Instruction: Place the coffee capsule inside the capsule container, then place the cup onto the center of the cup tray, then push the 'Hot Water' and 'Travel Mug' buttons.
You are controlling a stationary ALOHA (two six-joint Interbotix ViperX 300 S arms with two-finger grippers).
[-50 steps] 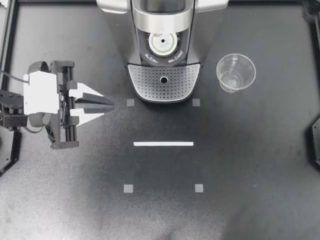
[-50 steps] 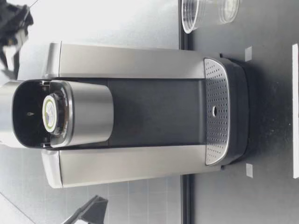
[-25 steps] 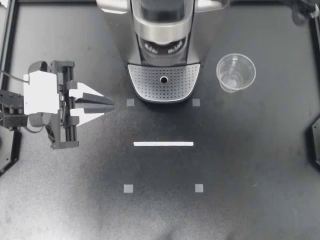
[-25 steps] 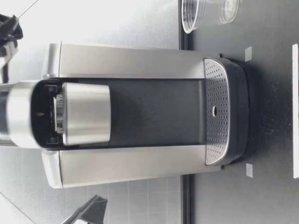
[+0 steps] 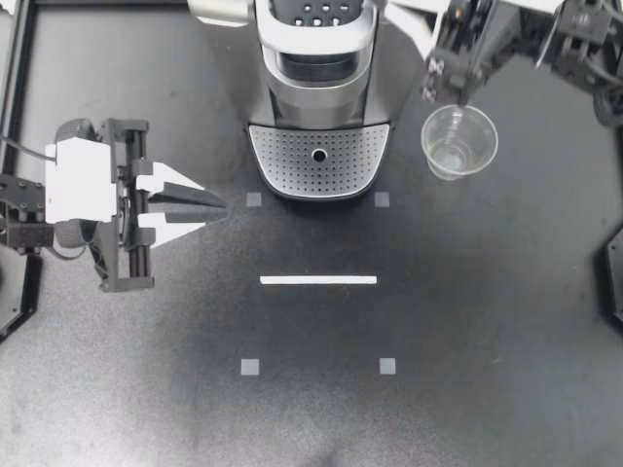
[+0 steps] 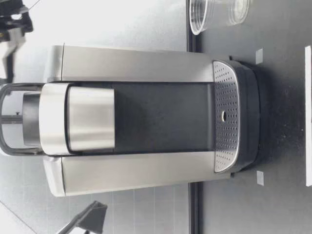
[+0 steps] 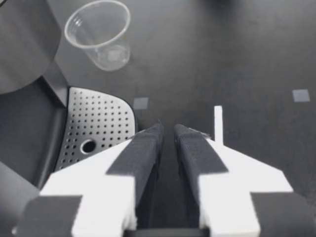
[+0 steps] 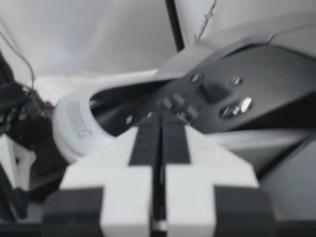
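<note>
Black table (image 5: 487, 341) from above: cup (image 5: 458, 141) stands right of machine (image 5: 316, 58); left gripper (image 5: 219, 204) waits far left, right gripper (image 5: 414, 21) at its top. Low: cup beside machine. Wrists: left fingers nearly touching; right fingers pressed together before machine's buttons (image 8: 232, 108).

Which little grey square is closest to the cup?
The square beside the tray's front corner on the cup's side. The other three squares lie farther from it.

The coffee machine (image 5: 316, 78) has shiny silver sides and a dull black front. Its cup tray (image 5: 292, 161) looks like shiny metal with little holes. The cup (image 5: 458, 141) is clear plastic, and the table (image 5: 487, 311) is dull black.
</note>
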